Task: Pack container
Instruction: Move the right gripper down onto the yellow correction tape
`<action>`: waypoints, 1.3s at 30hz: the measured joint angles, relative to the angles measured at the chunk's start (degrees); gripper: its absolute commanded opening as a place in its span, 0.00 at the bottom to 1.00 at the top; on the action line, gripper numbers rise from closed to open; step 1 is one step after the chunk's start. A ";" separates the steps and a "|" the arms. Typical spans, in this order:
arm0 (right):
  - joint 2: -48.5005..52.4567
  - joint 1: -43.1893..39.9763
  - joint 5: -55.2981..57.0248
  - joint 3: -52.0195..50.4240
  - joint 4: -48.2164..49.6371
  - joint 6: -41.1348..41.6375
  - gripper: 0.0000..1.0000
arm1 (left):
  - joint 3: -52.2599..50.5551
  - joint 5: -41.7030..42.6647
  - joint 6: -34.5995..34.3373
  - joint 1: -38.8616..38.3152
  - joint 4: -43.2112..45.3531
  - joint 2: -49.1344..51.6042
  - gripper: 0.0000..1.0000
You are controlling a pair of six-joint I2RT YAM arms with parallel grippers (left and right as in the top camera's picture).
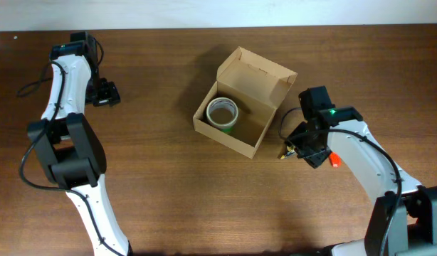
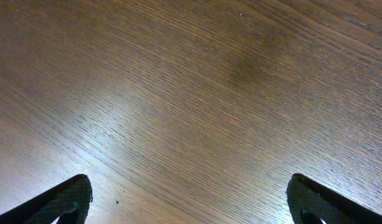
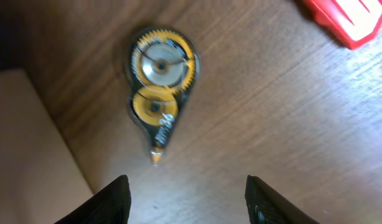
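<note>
Beneath the right gripper (image 3: 188,202), whose jaws stand wide apart and hold nothing, a correction-tape dispenser (image 3: 157,84) lies flat on the table (image 3: 272,124), its pointed tip toward the wrist camera. The likeliest trouble is the grasp itself. The dispenser is low, smooth and teardrop-shaped, so the fingers (image 3: 116,199) could scrape the wood, close above it, or squeeze the rounded body so that it pops out sideways. A pinch at the narrow tip would probably let it swing.

Close on one side stands the outer wall of the container (image 3: 23,143). A finger descending there could catch the cardboard and shove the light box, or jam between wall and dispenser. On the other side a red object (image 3: 346,18) lies near enough to be nudged.

From overhead the container (image 1: 240,107) sits mid-table, open, with its flap lid (image 1: 258,71) standing up and a tape roll (image 1: 222,112) inside. A low carry could clip the near wall.

The left gripper (image 2: 191,205) is spread wide over bare wood, well apart, so nothing steadies the box.
</note>
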 measured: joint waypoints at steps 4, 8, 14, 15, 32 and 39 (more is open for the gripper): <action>-0.02 0.00 0.02 0.00 2.67 1.99 0.61 | 0.00 0.00 -0.02 -0.02 0.00 0.00 1.00; 0.33 0.00 0.04 0.00 3.08 3.48 0.60 | 0.00 0.02 -0.02 0.00 0.00 0.00 1.00; 5.01 0.00 0.04 0.00 4.85 4.17 0.60 | 0.00 0.02 -0.02 -0.02 0.00 0.00 1.00; 5.86 0.00 0.04 0.00 5.33 4.20 0.60 | 0.00 0.02 -0.02 -0.02 0.00 0.00 1.00; 12.52 -2.60 0.04 -0.04 9.75 4.13 0.60 | 0.00 0.02 -0.02 -0.02 0.00 0.00 1.00; 12.76 -2.62 0.09 0.00 10.01 3.85 0.55 | 0.00 0.02 -0.02 0.00 0.00 0.00 1.00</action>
